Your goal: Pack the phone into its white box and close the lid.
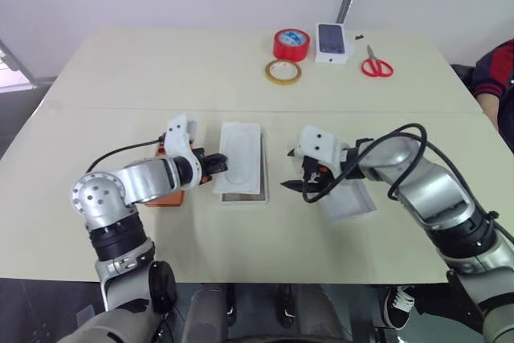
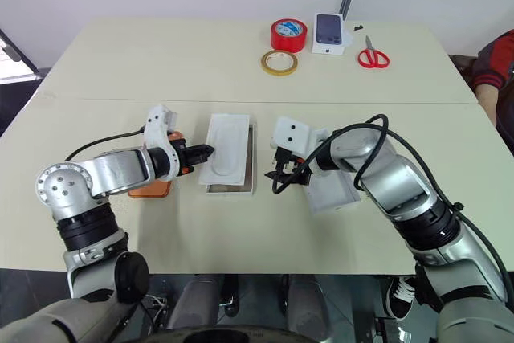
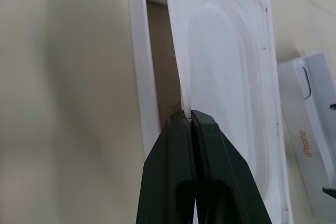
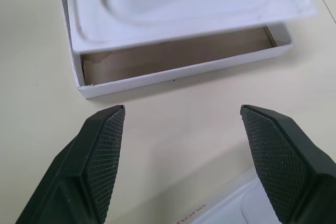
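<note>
The white box point(image 1: 241, 197) lies at the table's middle, its brown inner panel showing in the right wrist view. A thin white insert point(image 1: 241, 150) with an oval recess lies slanted over the box. My left gripper point(image 1: 218, 165) is shut on the insert's left edge, and the left wrist view shows the fingers point(image 3: 173, 145) pinching the thin sheet. The orange phone point(image 1: 165, 196) lies flat under my left forearm, mostly hidden. My right gripper point(image 1: 301, 185) hangs open just right of the box, with nothing between its fingers point(image 4: 102, 145). The lid point(image 1: 349, 202) lies on the table beneath my right wrist.
At the far side stand a red tape roll point(image 1: 291, 44), a yellow tape ring point(image 1: 283, 71), a small white box point(image 1: 332, 42) with a phone picture, and red scissors point(image 1: 376, 66). A person's sleeve point(image 1: 491, 70) shows at the right edge.
</note>
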